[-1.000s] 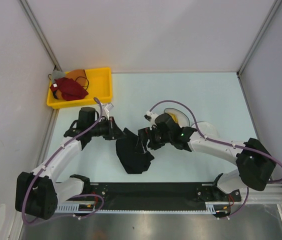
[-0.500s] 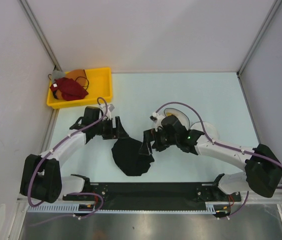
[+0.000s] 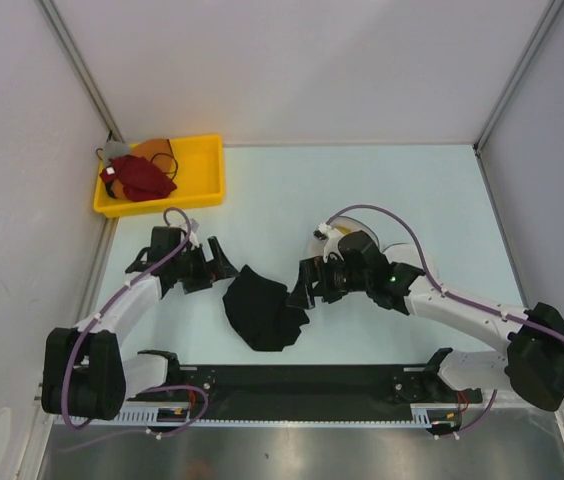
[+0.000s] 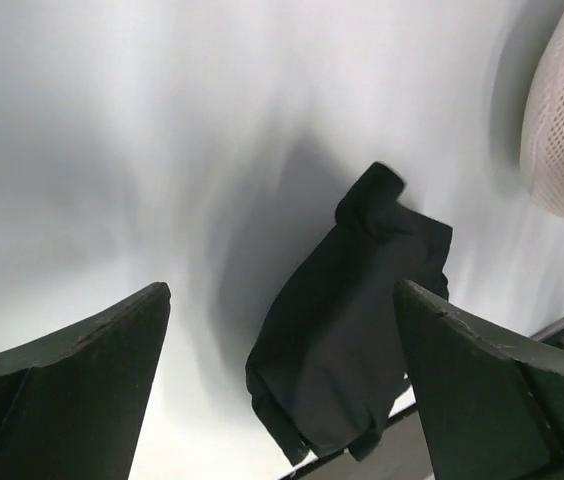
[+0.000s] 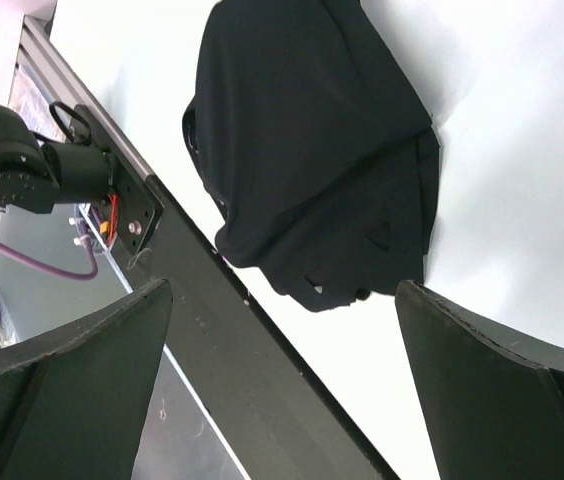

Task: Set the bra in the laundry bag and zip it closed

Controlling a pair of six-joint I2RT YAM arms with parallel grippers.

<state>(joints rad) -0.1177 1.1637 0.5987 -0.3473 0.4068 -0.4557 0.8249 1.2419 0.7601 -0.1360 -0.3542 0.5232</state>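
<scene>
My left gripper point(image 3: 224, 258) has just dropped the bra point(image 3: 262, 318) onto the tabletop point(image 3: 362, 180). Its jaws and those of the right gripper point(image 3: 300, 285) stand apart; I judge bagging still lies ahead.

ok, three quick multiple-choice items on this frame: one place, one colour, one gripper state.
1. The bra is:
A) on the table between left gripper and right gripper
B) hanging from the right gripper
C) over the left arm

2. The bin is:
A) blue
B) yellow
C) green

3. The left gripper is:
A) shut on the bra
B) shut, empty
C) open, empty

Answers:
1. A, it lies on the table between them.
2. B, plainly yellow from above.
3. C, fingers spread wide, holding nothing.
</scene>
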